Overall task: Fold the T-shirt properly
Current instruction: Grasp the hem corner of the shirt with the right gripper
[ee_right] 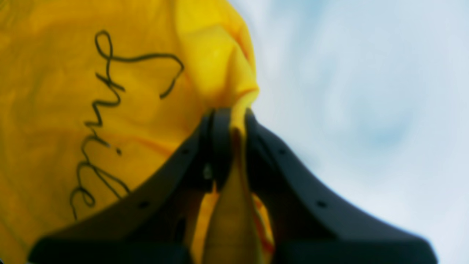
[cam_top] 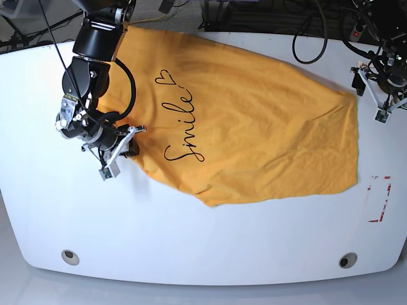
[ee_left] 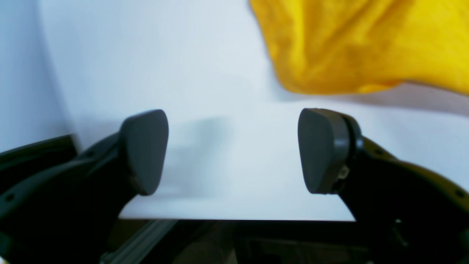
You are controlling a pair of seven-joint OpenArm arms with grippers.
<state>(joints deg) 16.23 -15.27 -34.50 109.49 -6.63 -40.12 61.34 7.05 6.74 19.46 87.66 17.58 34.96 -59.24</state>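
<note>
— What have I got in the right hand (ee_right: 231, 121)?

— From my seat, its black fingers are pressed together on a pinch of the orange-yellow short-sleeved cotton T-shirt (cam_top: 248, 121), right at an edge beside the black cursive "Smile" lettering (ee_right: 106, 121). A bunched ridge of cloth rises out of the pinch, so I judge it soft and light, apt to drape and drag rather than hold a line.

— And the left hand (ee_left: 232, 150)?

— Spread wide, nothing between its grey pads (ee_left: 144, 150). It hangs over bare white tabletop (cam_top: 203, 241), with the shirt's hem just beyond it, not touching.

— Where does the shirt lie?

— Spread mostly flat across the tabletop, lettering up, a small heart outline (cam_top: 165, 77) at the far end of the word from my pinch. The edge on the far side of the lettering from my pinch reaches toward the left hand.

— Where would I take hold?

— I'd judge corners and hems best: a thin single layer could slip, so a doubled seam by the left hand looks safer.
</note>
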